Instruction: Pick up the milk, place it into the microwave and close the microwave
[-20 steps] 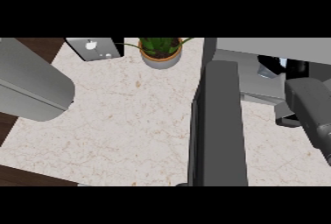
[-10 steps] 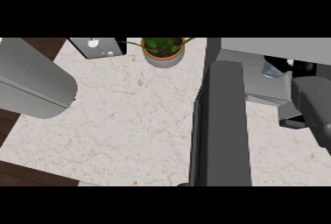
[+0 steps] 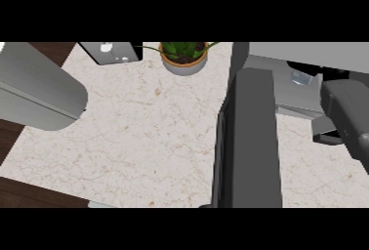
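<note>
Grey rounded object (image 3: pixel 36 88) filled the left side. Far off sat a potted plant (image 3: pixel 184 56). Right of the marble counter (image 3: pixel 137 141), the microwave door (image 3: pixel 249 141) stood open. Milk (image 3: pixel 302 77) looked to be inside already, honestly hard to tell. Right hand (image 3: pixel 331 135) was mostly hidden, can't tell its fingers. My guess: pulling out could clip the milk.

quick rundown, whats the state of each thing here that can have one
microwave door: swung open, edge toward the view
microwave: open, small pale item inside, cannot tell what
right forearm: reaching into the microwave, hand hidden
grey rounded object: standing at the counter's left edge
potted plant: upright
</note>
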